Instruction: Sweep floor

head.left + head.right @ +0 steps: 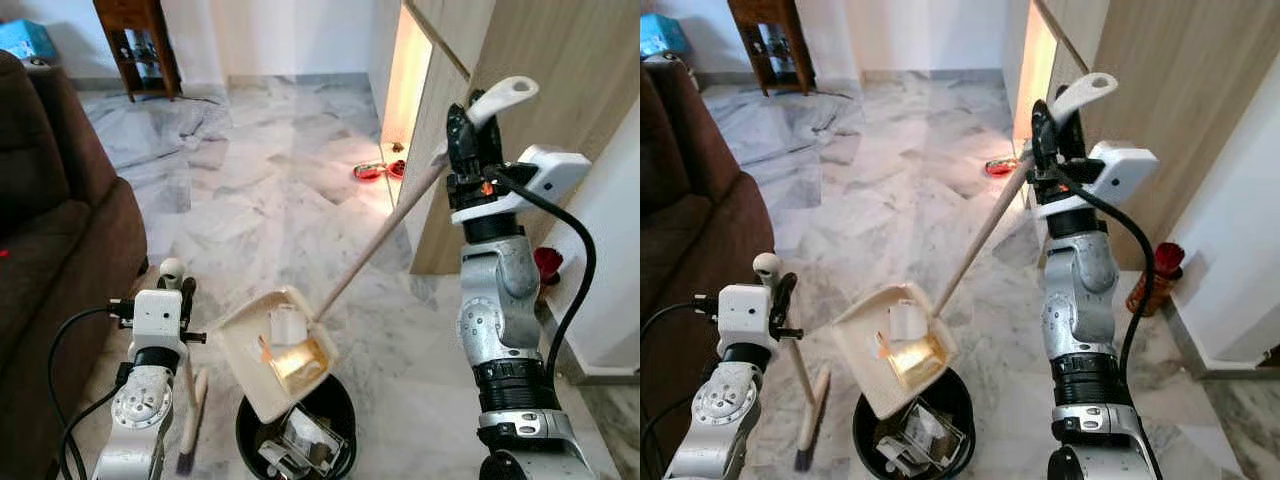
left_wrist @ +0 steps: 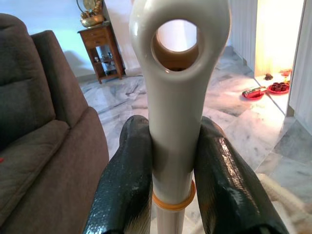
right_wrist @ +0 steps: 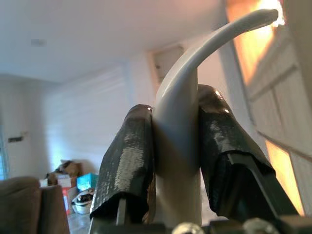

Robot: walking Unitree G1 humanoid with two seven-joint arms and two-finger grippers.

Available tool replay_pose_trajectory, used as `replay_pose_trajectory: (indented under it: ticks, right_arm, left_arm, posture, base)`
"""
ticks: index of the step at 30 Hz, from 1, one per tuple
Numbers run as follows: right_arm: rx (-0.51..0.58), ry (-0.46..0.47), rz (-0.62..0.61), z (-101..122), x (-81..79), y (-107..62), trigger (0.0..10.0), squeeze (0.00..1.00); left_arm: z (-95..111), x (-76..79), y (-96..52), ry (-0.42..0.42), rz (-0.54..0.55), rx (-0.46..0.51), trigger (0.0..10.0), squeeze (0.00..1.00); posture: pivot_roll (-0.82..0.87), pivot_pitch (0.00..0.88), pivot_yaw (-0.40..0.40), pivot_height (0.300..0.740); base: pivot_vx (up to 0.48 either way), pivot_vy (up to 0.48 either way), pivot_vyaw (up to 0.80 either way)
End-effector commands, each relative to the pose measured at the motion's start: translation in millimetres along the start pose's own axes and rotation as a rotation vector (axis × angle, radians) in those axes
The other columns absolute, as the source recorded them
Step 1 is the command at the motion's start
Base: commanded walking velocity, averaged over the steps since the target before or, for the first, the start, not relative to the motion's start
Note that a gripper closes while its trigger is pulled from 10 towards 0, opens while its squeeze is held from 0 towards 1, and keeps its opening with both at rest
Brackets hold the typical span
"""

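item: dustpan (image 1: 280,350) tipped over black bin (image 1: 340,400), 6 o'clock | right gripper (image 1: 470,125) clamped on its long handle top, 2 o'clock | left gripper (image 2: 170,161) pinching broom (image 1: 190,420) handle, 7 o'clock | handling: light, stiff, likely slick plastic; grip near end

The floor (image 1: 280,190) is polished marble, glossy and veined. The dustpan (image 1: 275,350) looks like smooth cream plastic, its handle (image 1: 375,240) cream-white plastic. The bin (image 1: 335,400) is shiny black plastic. The sofa (image 1: 50,250) is matt brown cloth.
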State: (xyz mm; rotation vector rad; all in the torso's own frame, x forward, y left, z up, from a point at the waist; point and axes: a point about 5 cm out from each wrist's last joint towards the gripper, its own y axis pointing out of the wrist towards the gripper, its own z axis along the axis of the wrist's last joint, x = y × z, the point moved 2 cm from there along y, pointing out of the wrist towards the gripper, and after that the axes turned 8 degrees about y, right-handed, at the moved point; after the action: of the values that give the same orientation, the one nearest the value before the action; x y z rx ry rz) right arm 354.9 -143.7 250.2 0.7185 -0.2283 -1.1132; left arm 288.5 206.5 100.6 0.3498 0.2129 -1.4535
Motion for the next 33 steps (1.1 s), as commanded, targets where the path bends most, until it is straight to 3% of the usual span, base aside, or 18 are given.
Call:
replay_pose_trajectory:
  ticks: [1, 8, 13, 28, 33]
  right_arm:
    - [0.073, -0.096, 0.108, 17.8, -13.3, 5.5, 10.0, 0.00]
    - [0.078, -0.144, 0.196, 16.0, -25.2, 0.9, 10.0, 0.00]
    - [0.063, -0.170, 0.319, 13.3, -43.5, -4.2, 10.0, 0.00]
    - [0.067, -0.123, 0.461, 20.3, -66.1, -19.6, 10.0, 0.00]
    - [0.090, -0.152, 0.488, 26.9, -71.1, -21.2, 10.0, 0.00]
  left_arm:
    - [9.4, -2.1, 2.3, 0.010, -0.002, 0.048, 10.0, 0.00]
    - [10.1, -2.0, 3.4, 0.014, -0.005, 0.053, 10.0, 0.00]
    - [10.6, -3.9, 4.7, 0.019, -0.002, 0.054, 10.0, 0.00]
    - [11.2, -5.6, 7.0, 0.028, -0.012, 0.056, 10.0, 0.00]
    - [11.6, -6.7, 7.7, 0.032, -0.010, 0.058, 10.0, 0.00]
  posture:
    - [0.04, 0.000, 0.032, 0.740]
    - [0.05, 0.000, 0.034, 0.740]
    - [0.06, 0.000, 0.037, 0.740]
    - [0.06, 0.000, 0.051, 0.740]
    - [0.07, 0.000, 0.053, 0.740]
  base:
    - [0.000, 0.000, 0.00]
    - [0.000, 0.000, 0.00]
    - [0.000, 0.000, 0.00]
    - [0.000, 0.000, 0.00]
    - [0.000, 0.000, 0.00]
